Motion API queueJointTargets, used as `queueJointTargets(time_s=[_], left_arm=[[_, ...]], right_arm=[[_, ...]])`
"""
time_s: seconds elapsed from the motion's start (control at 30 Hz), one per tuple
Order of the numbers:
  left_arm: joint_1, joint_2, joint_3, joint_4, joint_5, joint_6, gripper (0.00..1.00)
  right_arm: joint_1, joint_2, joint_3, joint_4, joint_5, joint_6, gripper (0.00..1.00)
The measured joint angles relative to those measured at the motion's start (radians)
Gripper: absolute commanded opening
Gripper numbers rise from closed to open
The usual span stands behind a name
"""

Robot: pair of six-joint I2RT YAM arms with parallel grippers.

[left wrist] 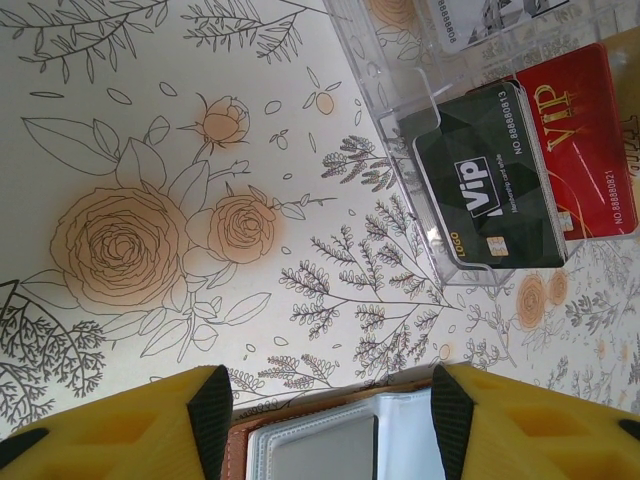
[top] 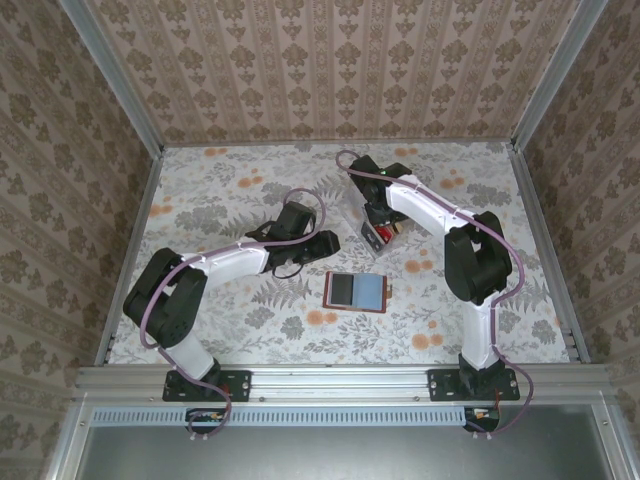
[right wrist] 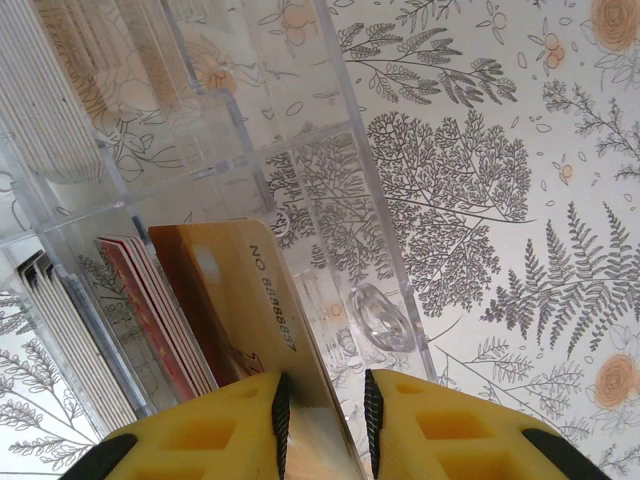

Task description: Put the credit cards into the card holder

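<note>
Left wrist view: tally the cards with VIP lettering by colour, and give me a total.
Dark grey card: 1
Red card: 1
Total: 2

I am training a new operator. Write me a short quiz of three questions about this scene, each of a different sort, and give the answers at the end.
1. Multiple choice: the card holder is
A) shut flat on the table
B) lying open on the table
C) standing on its edge

2. True or false: the right fingers stand on either side of an orange-gold card that sits in the clear box.

3. Fill in: in the left wrist view, the dark card and the red card both carry the word ____.

Key: 1 B; 2 true; 3 VIP.
</note>
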Motion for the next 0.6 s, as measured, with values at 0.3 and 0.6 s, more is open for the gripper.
queueJointTargets(time_s=[0.3, 0.6], left_arm=[[0.000, 0.000, 0.000, 0.003, 0.000, 0.000, 0.57], [0.000, 0.000, 0.000, 0.011, 0.001, 0.000, 0.57]], right_arm=[[0.000, -0.001, 0.000, 0.000, 0.023, -0.019, 0.26], [0.000, -0.001, 0.000, 0.001, 0.047, -0.026, 0.22]])
